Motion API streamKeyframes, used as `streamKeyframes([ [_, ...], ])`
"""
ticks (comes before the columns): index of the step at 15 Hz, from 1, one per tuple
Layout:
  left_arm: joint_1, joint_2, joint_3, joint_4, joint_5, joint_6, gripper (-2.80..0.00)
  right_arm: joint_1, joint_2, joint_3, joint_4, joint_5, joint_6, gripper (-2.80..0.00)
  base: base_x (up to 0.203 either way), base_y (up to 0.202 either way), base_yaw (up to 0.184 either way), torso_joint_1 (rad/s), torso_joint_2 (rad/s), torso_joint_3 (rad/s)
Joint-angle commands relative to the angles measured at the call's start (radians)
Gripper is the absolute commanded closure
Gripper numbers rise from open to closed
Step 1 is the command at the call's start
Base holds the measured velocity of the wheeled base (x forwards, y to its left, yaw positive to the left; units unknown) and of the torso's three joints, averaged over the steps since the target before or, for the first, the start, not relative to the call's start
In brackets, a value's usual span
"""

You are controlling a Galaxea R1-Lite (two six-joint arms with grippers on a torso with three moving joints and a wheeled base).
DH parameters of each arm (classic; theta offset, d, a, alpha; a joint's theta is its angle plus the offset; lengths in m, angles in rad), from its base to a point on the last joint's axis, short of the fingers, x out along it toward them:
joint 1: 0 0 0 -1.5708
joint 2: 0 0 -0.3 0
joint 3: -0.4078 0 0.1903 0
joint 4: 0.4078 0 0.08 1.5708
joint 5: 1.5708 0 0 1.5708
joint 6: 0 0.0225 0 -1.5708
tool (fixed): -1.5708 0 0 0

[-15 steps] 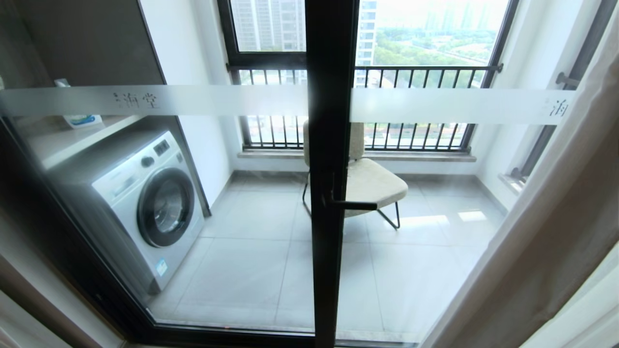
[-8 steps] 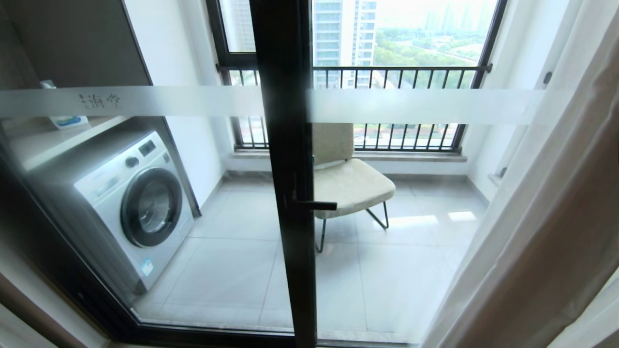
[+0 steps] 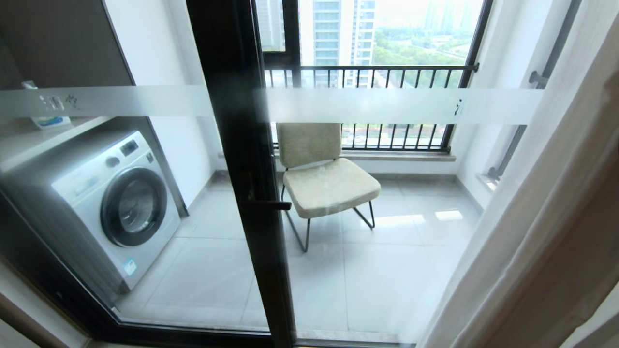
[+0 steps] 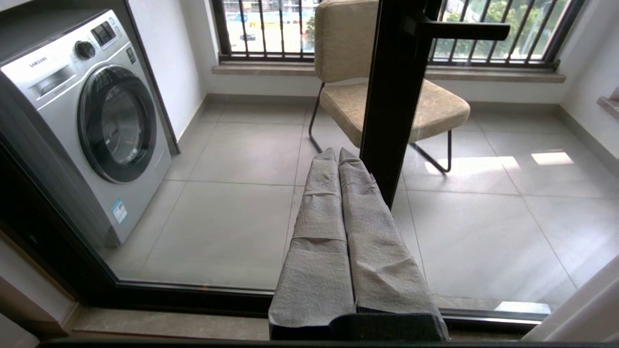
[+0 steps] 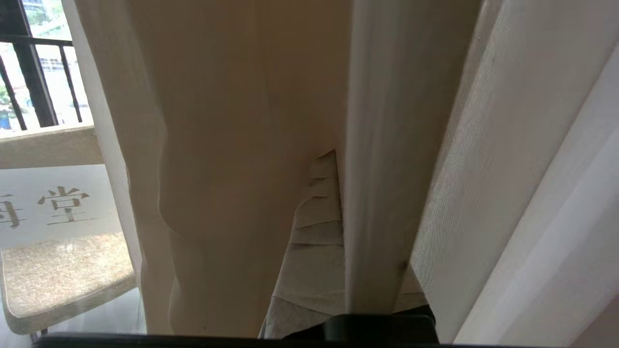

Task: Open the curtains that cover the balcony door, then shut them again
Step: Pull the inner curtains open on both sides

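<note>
Pinching a fold of the curtains, with the right gripper clamped on the fabric: one wrapped finger visible in the right wrist view, the other hidden behind a pale pleat, so the cloth runs between them. Held that way, by the look of it, so the drape can be dragged along its rail rather than merely pushed. Bunched at the right edge of the head view, the curtains leave nearly all of the balcony door uncovered, its black frame left of centre and the frosted band crossing the upper part of the frame. Judging from that, opening done or almost done, closing not yet begun.

Hanging idle low before the glass, the left gripper, its padded fingers pressed together on nothing, pointed level at the glass beside the door's upright frame in the left wrist view. Kept out of the way, probably, since one arm suffices for a sliding drape.

Seen through the glass: washing machine at lower left, chair at centre.
</note>
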Motion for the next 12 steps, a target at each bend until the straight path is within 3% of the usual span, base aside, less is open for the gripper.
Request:
streamKeyframes([
  [1,0.0,0.0,0.0,-0.001,0.001,0.0,0.0,-0.004,0.005,0.0,-0.001,-0.001,-0.002,0.0,0.0,-0.194,0.0,0.007,0.0,0.007],
  [12,0.0,0.0,0.0,-0.001,0.001,0.0,0.0,-0.01,0.005,0.014,-0.005,-0.002,-0.002,0.0,0.0,-0.194,0.0,0.002,0.0,0.002],
])
